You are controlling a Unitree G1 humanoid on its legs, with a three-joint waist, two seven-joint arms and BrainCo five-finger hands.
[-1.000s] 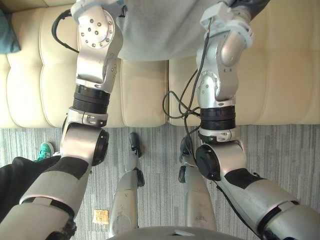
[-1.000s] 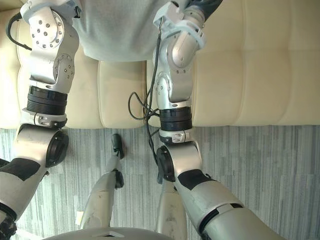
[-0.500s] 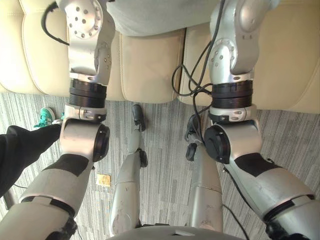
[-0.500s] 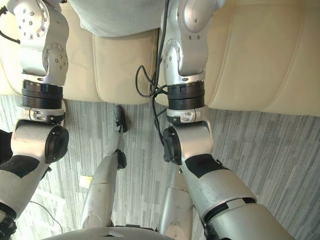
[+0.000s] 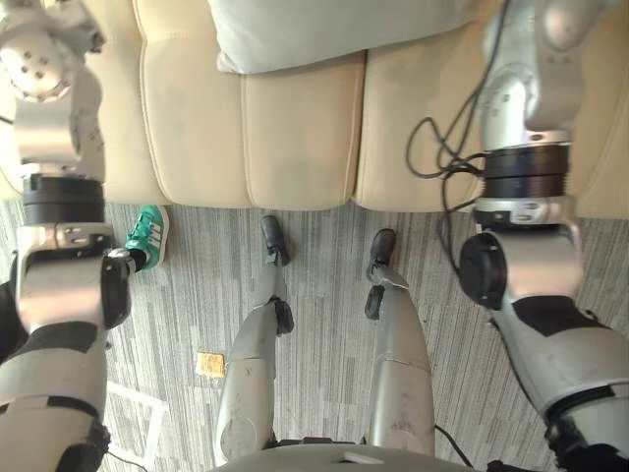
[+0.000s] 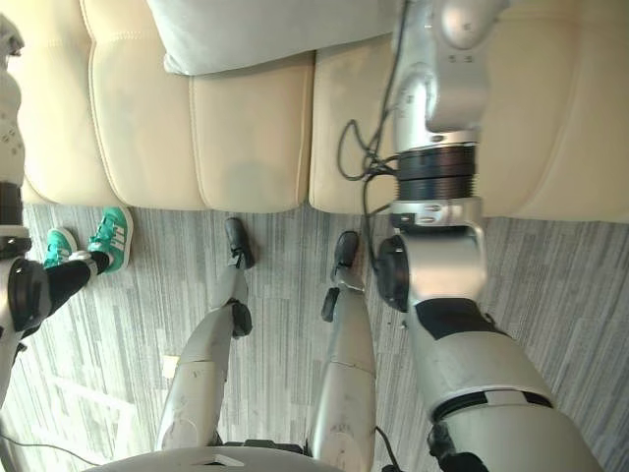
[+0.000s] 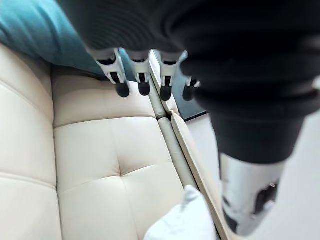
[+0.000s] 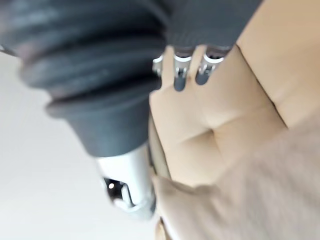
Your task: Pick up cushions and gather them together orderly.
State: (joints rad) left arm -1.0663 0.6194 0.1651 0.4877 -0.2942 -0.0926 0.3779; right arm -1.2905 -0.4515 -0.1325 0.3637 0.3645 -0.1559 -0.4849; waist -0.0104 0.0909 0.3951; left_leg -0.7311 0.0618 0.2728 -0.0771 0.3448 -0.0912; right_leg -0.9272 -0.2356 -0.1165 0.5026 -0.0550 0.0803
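A cream sofa runs across in front of the robot, and both arms reach up over its seat. A large grey cushion lies on the seat between the two hands, touched by neither. The grey striped carpet spreads out below the sofa's front edge.

A teal cushion sits on the sofa just past the fingertips of the left hand. That hand hangs above the seat with its fingers loose and nothing in them. A pale cushion corner pokes in close by its thumb.

The right hand hangs over the tufted seat in the same way, fingers slack and empty. More of a cushion lies just beside its thumb.

On the carpet just inside the left arm stands a person's green shoe. A small yellow scrap lies on the carpet well short of both hands.
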